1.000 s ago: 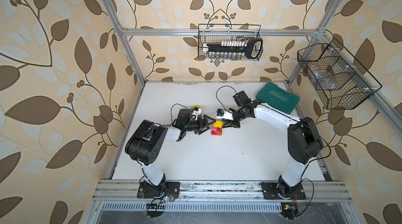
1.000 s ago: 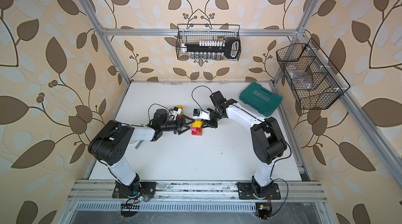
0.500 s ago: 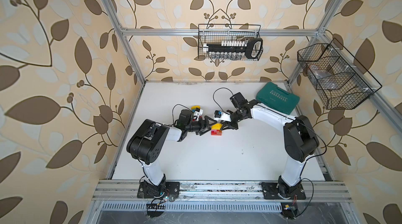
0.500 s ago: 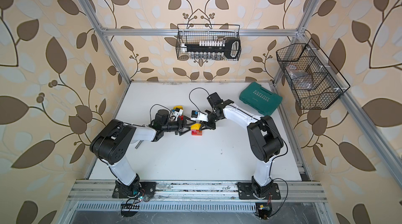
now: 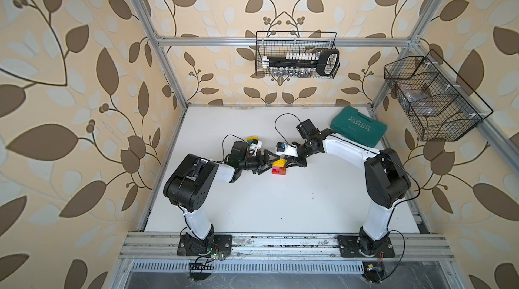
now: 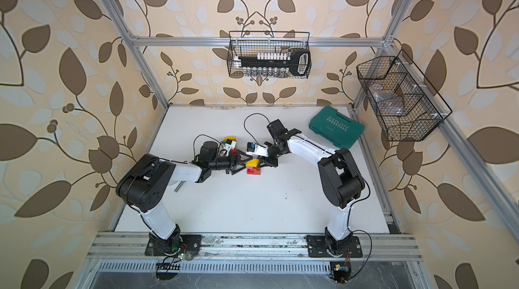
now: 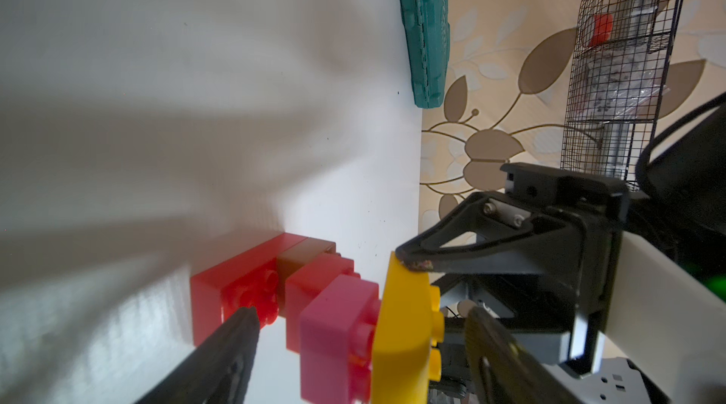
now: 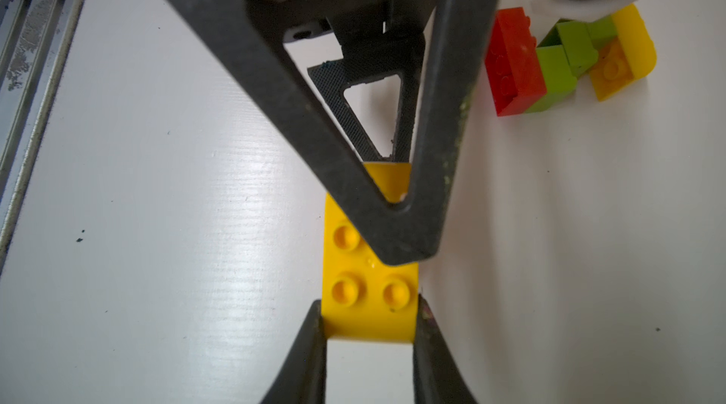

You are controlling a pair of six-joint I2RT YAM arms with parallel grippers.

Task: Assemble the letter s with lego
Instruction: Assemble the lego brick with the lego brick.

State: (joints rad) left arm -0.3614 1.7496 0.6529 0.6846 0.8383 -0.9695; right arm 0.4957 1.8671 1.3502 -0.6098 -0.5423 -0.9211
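White table (image 5: 280,203) has lots of free room at the front; teal case (image 5: 358,128) sits far off by the back right corner. Mid-table, the right pincer (image 8: 370,306) squeezes the yellow brick (image 8: 367,323) atop the lego stack (image 5: 279,169). Left pincer (image 5: 273,163) stands wide around it, a bit narrower than before.

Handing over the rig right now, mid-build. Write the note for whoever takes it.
Right gripper: shut on the yellow studded plastic brick, held against the pink brick topping the stack on the white table.
Left gripper: open, jaws straddling that stack.
Stack: red oblong brick at the base, brown brick, second red brick, pink brick.
Spares: loose pile of red, lime-green and yellow bricks beside the left arm's wrist.
Done: stack partly built.
To do: check the yellow brick is pressed home (cannot tell), release, add spares; no S shape yet.
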